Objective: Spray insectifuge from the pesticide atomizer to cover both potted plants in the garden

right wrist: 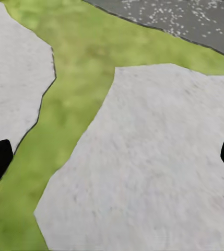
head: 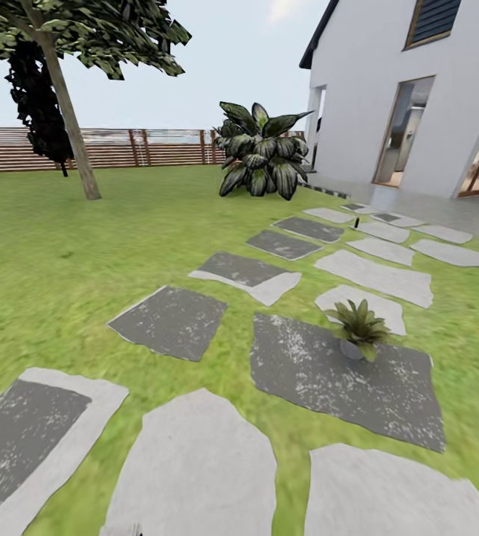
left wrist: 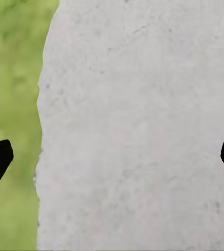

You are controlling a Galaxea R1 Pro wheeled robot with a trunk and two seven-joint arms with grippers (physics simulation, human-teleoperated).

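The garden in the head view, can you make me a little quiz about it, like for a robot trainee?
1. True or false: the small potted plant stands on a dark grey stepping stone.
2. What stands behind the lawn? A) a brick wall B) a brown slatted fence C) a pond
3. Fill in: the big dark-leaved shrub grows near the corner of the white ____.

Key:
1. True
2. B
3. house
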